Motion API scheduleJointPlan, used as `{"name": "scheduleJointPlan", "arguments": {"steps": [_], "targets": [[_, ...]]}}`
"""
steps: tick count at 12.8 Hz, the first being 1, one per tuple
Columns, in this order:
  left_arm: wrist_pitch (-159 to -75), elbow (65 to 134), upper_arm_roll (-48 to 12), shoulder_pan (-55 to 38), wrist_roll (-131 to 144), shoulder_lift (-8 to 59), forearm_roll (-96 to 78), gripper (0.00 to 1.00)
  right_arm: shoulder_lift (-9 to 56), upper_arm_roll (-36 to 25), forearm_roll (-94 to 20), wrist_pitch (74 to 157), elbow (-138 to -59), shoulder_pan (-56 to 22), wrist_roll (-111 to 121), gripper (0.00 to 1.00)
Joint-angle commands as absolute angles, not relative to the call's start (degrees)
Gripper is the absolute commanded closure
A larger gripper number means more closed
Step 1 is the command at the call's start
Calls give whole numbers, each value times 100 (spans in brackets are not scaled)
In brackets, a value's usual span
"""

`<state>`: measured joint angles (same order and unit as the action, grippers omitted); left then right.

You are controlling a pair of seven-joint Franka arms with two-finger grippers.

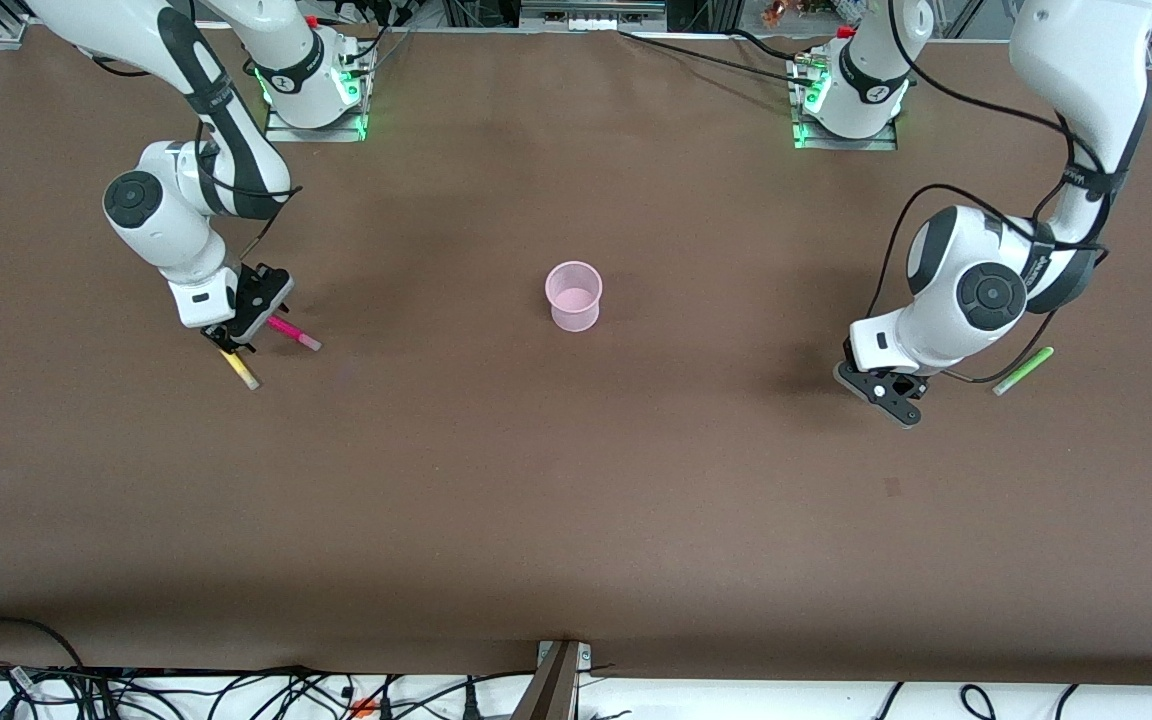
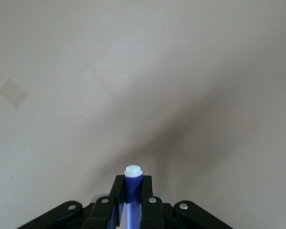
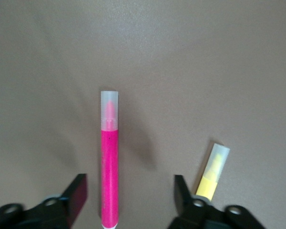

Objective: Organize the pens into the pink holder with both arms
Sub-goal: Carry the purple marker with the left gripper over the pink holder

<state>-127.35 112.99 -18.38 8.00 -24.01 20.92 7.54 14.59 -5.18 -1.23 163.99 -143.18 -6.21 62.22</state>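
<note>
The pink holder (image 1: 573, 296) stands upright in the middle of the table. My right gripper (image 1: 236, 340) is open and low over the magenta pen (image 1: 294, 334). In the right wrist view the magenta pen (image 3: 109, 162) lies between the open jaws (image 3: 131, 191), and the yellow pen (image 3: 212, 172) lies just outside one finger. The yellow pen (image 1: 241, 370) lies beside the magenta one. My left gripper (image 1: 891, 395) is raised over the table and shut on the purple pen (image 2: 132, 183), whose white tip sticks out between the fingers (image 2: 132, 180). The light green pen (image 1: 1023, 371) lies on the table beside the left gripper.
The brown table (image 1: 576, 500) carries only the holder and the pens. The two arm bases (image 1: 311, 90) (image 1: 851, 95) stand at the table's edge farthest from the front camera. Cables hang along the edge nearest it.
</note>
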Motion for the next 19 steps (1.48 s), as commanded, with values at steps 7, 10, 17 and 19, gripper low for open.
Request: {"name": "scheduleJointPlan", "arguments": {"steps": [7, 10, 17, 19], "targets": [[-12322, 10205, -3653, 738, -2496, 2241, -1896, 100, 1538, -492, -193, 16603, -14501, -589, 6399, 45], [-13442, 10134, -4410, 494, -3055, 2538, -1995, 100, 1547, -492, -193, 16603, -14555, -589, 6399, 45], [-15985, 10546, -5106, 88, -3848, 3129, -2303, 100, 1582, -475, -193, 16646, -14555, -598, 6407, 58], [-16389, 10853, -5098, 79, -4540, 3190, -2294, 100, 1608, -457, -185, 16734, -14546, -598, 6407, 66]]}}
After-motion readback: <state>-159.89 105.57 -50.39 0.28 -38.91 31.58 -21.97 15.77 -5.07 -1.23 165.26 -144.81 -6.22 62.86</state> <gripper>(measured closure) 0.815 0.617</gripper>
